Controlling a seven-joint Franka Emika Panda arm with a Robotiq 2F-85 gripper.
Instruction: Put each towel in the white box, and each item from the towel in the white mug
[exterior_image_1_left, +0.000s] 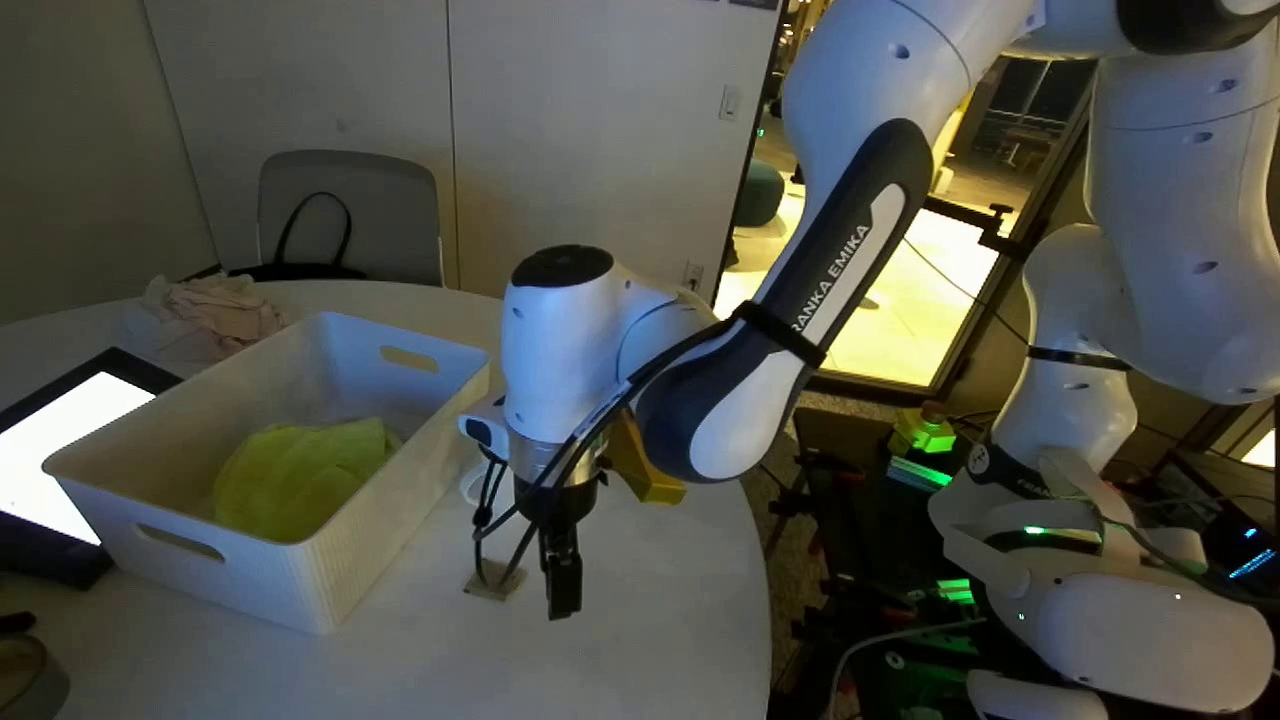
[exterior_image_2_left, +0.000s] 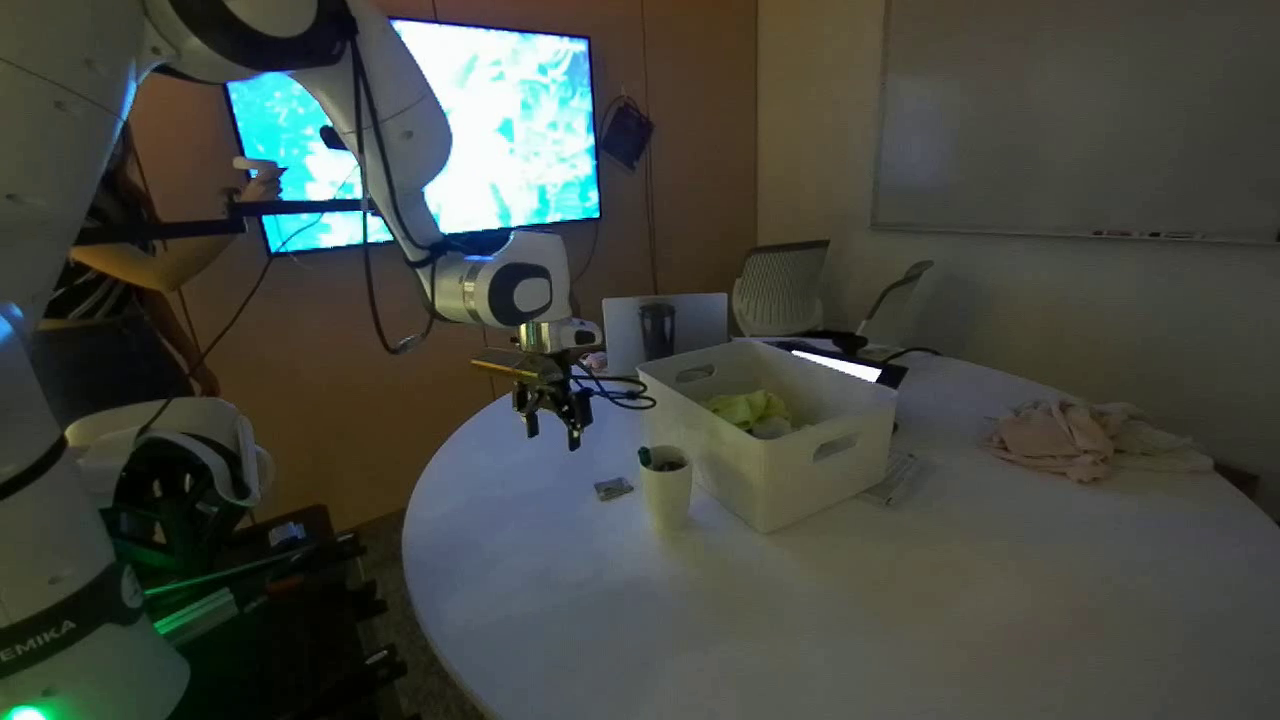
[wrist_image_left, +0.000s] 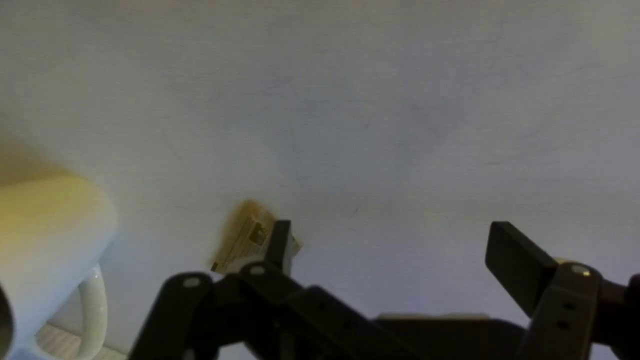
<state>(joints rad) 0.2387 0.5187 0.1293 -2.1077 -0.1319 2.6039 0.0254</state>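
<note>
Fingers (wrist_image_left: 517, 265) apart, the black end effector (wrist_image_left: 390, 229) hangs near a flat tan packet (wrist_image_left: 246, 238), presumably to collect it for the cylindrical white mug (exterior_image_2_left: 667, 500), with yellow-green towelling (exterior_image_1_left: 300, 480) stowed in the rectangular white plastic box (exterior_image_1_left: 390, 520).

On the table (exterior_image_2_left: 900, 620) in an exterior view, the box (exterior_image_2_left: 795, 490) holds towel cloth (exterior_image_2_left: 748, 408); left of it, the mug (exterior_image_2_left: 667, 497), then a packet (exterior_image_2_left: 613, 488); near the table's right edge, a cloth heap (exterior_image_2_left: 1062, 442).

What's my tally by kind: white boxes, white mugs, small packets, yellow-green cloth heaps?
White box: 1
White mug: 1
Small packet: 1
Yellow-green cloth heap: 1 (cloths within it not countable)
Total: 4
</note>
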